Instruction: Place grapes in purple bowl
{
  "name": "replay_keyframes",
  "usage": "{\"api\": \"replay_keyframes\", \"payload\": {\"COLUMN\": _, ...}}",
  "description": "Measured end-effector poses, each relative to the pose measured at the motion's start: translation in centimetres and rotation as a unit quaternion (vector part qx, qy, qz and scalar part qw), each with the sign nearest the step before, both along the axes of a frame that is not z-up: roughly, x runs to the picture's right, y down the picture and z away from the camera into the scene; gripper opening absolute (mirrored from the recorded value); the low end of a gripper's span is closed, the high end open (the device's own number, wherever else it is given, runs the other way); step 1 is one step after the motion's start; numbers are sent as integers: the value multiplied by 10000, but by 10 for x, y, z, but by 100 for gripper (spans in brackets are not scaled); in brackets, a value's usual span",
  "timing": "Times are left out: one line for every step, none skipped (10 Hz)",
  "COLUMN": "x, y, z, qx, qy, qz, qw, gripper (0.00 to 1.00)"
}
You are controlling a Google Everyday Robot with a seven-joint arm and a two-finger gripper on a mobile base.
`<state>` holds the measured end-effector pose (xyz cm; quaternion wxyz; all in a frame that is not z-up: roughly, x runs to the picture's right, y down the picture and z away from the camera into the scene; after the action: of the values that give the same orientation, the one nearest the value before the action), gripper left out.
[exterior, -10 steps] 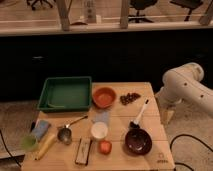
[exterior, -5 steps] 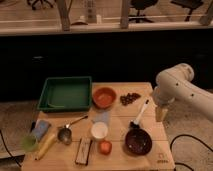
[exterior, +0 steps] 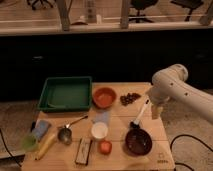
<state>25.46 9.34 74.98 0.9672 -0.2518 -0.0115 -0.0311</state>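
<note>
The grapes (exterior: 130,98) are a small dark bunch lying on the wooden table (exterior: 117,159), at its back right, just right of the orange bowl (exterior: 104,96). The purple bowl (exterior: 138,141) stands near the table's front right. My white arm (exterior: 172,85) reaches in from the right. Its gripper (exterior: 158,112) hangs over the table's right edge, to the right of the grapes and behind the purple bowl, touching neither.
A green tray (exterior: 66,93) sits at the back left. A white cup (exterior: 99,130) and a red-orange fruit (exterior: 104,147) stand left of the purple bowl. A white-handled brush (exterior: 140,113) lies between grapes and bowl. A metal scoop (exterior: 66,133), a banana (exterior: 45,146) and a dark block (exterior: 83,151) lie front left.
My arm has swung in from the right and its gripper now hangs lower over the table's right edge. The things on the table have not moved.
</note>
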Motion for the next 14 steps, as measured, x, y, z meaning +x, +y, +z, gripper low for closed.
{"api": "replay_keyframes", "payload": {"x": -1, "y": -2, "z": 4, "qx": 24, "qy": -30, "qz": -11, "qw": 10000, "gripper": 80}}
{"api": "replay_keyframes", "payload": {"x": -4, "y": -3, "z": 7, "qx": 40, "qy": -62, "qz": -26, "qw": 10000, "gripper": 80}}
{"api": "replay_keyframes", "payload": {"x": -6, "y": -6, "z": 10, "qx": 61, "qy": -95, "qz": -47, "qw": 9999, "gripper": 80}}
{"api": "replay_keyframes", "payload": {"x": -7, "y": -8, "z": 14, "qx": 89, "qy": -128, "qz": -57, "qw": 9999, "gripper": 80}}
{"api": "replay_keyframes", "payload": {"x": -7, "y": -10, "z": 18, "qx": 112, "qy": -151, "qz": -66, "qw": 9998, "gripper": 80}}
{"api": "replay_keyframes", "payload": {"x": -9, "y": -13, "z": 22, "qx": 138, "qy": -185, "qz": -79, "qw": 9997, "gripper": 80}}
{"api": "replay_keyframes", "payload": {"x": -12, "y": -15, "z": 25, "qx": 157, "qy": -219, "qz": -89, "qw": 9996, "gripper": 80}}
{"api": "replay_keyframes", "payload": {"x": -12, "y": -16, "z": 28, "qx": 181, "qy": -242, "qz": -73, "qw": 9995, "gripper": 80}}
{"api": "replay_keyframes", "payload": {"x": -12, "y": -19, "z": 34, "qx": 221, "qy": -252, "qz": -70, "qw": 9994, "gripper": 80}}
{"api": "replay_keyframes", "payload": {"x": -16, "y": -23, "z": 39, "qx": 235, "qy": -301, "qz": -54, "qw": 9993, "gripper": 80}}
{"api": "replay_keyframes", "payload": {"x": -17, "y": -25, "z": 42, "qx": 258, "qy": -321, "qz": -43, "qw": 9991, "gripper": 80}}
{"api": "replay_keyframes", "payload": {"x": -15, "y": -27, "z": 45, "qx": 286, "qy": -326, "qz": -26, "qw": 9991, "gripper": 80}}
{"api": "replay_keyframes", "payload": {"x": -16, "y": -29, "z": 48, "qx": 304, "qy": -343, "qz": -20, "qw": 9989, "gripper": 80}}
{"api": "replay_keyframes", "payload": {"x": -17, "y": -33, "z": 54, "qx": 326, "qy": -368, "qz": 14, "qw": 9988, "gripper": 80}}
